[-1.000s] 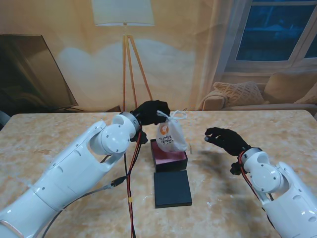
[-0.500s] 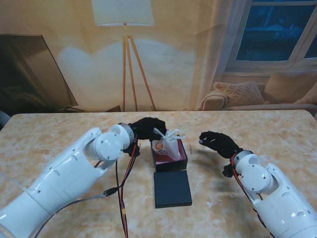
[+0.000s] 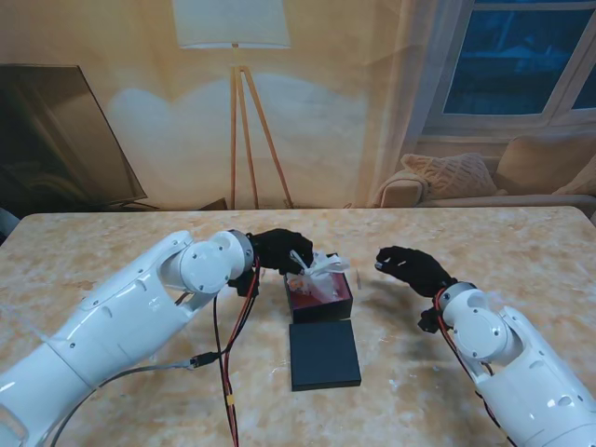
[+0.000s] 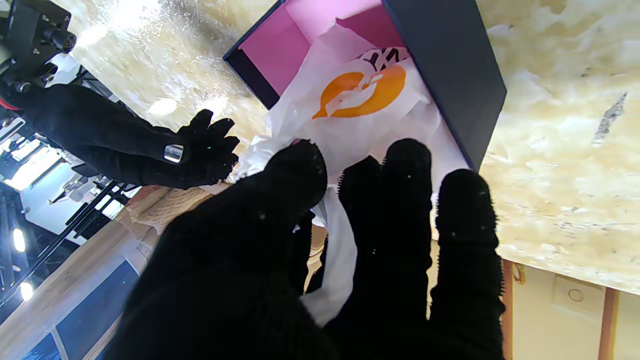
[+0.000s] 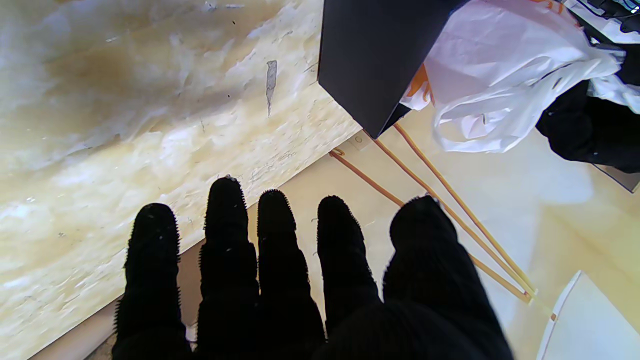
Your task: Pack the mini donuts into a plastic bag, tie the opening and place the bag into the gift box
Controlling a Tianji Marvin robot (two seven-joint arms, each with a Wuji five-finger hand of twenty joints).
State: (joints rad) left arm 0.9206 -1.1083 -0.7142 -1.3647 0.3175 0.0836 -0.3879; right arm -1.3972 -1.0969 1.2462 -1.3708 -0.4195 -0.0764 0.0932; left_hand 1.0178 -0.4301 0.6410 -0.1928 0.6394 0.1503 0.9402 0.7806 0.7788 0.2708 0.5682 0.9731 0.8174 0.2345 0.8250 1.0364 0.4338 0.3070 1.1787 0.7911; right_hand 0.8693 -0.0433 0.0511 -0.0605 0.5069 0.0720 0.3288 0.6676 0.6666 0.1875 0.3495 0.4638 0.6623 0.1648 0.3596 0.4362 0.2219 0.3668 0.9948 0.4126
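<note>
Left hand: black-gloved left hand (image 3: 279, 251) at the far-left edge of the gift box, thumb and fingers (image 4: 407, 200) pinched on the knotted top of the plastic bag (the white film runs between thumb and fingers in the left wrist view).
Plastic bag: white plastic bag (image 3: 315, 279) with an orange printed logo (image 4: 361, 94), sitting down inside the gift box; its tied ears (image 3: 328, 264) stick up past the rim. Contents cannot be made out through the film.
Gift box: dark gift box (image 3: 345, 303) with a pink lining (image 4: 320, 30), open on the table at centre, holding the bag.
Lid: flat dark lid (image 3: 323, 354) lying on the table just nearer to me than the box, its edge close against the box.
Right hand: black-gloved right hand (image 3: 410, 265) held above the table to the right of the box, apart from it; fingers (image 5: 227, 240) extended and slightly spread, grasping nothing.
Table: pale marbled table (image 3: 102, 251).
Cables: red and black cables (image 3: 228, 345) hanging from the left wrist down across the table.
Backdrop: tripod floor lamp (image 3: 233, 102) (a printed room scene, by the look of it) behind the table.
</note>
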